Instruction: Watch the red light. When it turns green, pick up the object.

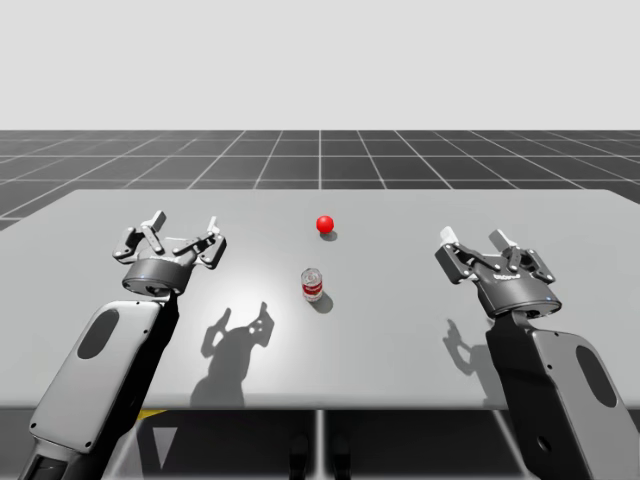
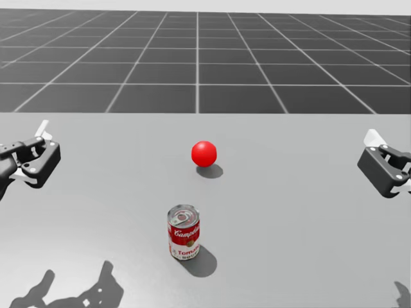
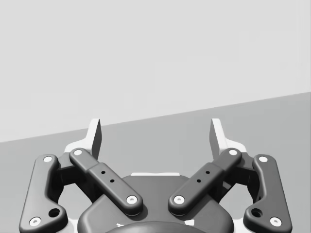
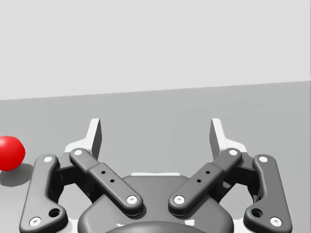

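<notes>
Red and white can (image 1: 313, 285) stands upright just below the centre of the high view, on the plain grey counter (image 1: 400, 340). It is about midway between the two hands and well apart from both. It is a short cylinder with a silvery metal lid, a red band above a white one, and a soft shadow at its lower right. Just above it in the frame, near but not touching, the red ball (image 1: 324, 224) rests on the counter, a smooth glossy sphere showing red.

My left arm (image 1: 100, 380) comes in from the lower left corner, a pale grey shell with a dark oval inset, slanting up to a dark rounded wrist. The left hand (image 1: 185, 226) is held above the counter at centre left, its fingers (image 3: 95, 138) spread wide with nothing between them. My right arm (image 1: 560, 390) rises from the lower right corner, darker, with a grey panel. The right hand (image 1: 472, 240) sits at centre right, likewise spread wide and holding nothing.

In both wrist views the fingers are dark jointed links with pale flat tips, far apart over bare counter. In the right wrist view the red ball lies beside the hand, out past one finger. Beyond the counter's far edge lies a dark gridded floor (image 1: 320, 160).
</notes>
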Robot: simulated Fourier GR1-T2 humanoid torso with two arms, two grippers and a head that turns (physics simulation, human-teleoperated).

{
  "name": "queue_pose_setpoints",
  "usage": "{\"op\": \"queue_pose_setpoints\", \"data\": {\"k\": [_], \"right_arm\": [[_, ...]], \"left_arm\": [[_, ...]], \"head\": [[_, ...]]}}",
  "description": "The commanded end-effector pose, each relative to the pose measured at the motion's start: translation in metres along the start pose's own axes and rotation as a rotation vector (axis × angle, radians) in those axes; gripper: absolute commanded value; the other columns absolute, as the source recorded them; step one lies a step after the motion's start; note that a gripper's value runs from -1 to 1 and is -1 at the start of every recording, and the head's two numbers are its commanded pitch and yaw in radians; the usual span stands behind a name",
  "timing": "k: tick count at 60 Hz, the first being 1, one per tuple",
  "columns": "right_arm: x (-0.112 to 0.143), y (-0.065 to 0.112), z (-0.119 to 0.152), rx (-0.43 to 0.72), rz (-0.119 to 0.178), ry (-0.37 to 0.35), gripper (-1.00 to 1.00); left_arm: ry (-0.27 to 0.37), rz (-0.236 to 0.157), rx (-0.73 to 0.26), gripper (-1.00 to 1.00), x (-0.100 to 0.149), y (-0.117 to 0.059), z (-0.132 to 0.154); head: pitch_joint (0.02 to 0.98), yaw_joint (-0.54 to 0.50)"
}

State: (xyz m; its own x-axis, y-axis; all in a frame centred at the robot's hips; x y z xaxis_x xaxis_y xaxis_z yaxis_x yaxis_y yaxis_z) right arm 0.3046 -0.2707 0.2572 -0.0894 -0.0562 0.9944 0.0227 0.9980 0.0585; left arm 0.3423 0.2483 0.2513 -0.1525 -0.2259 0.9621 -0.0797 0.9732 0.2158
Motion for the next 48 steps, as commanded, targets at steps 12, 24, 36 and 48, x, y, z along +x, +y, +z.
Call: {"op": "queue_pose_setpoints", "data": {"k": [12,24,36,48], "right_arm": [[0.0003,-0.0006,-0.0001,-0.001,0.000,-0.001,-1.00],[0.0004,-0.0006,0.0000,-0.003,0.004,-0.003,-1.00],[0.0006,-0.0001,0.0005,-0.010,0.013,-0.010,-1.00],[0.0005,0.0001,0.0004,-0.006,0.012,-0.008,-1.00]], "left_arm": [[0.000,0.000,0.000,-1.00,-0.0001,-0.0001,-0.0002],[0.000,0.000,0.000,-1.00,-0.0001,-0.0001,-0.0002],[0.000,0.000,0.000,-1.00,-0.0001,-0.0001,-0.0002],[-0.001,-0.004,-0.003,-1.00,0.0002,-0.0010,-0.0003]], "head": [[0.575,-0.02],[0.575,-0.02],[0.572,-0.03],[0.606,-0.01]]}}
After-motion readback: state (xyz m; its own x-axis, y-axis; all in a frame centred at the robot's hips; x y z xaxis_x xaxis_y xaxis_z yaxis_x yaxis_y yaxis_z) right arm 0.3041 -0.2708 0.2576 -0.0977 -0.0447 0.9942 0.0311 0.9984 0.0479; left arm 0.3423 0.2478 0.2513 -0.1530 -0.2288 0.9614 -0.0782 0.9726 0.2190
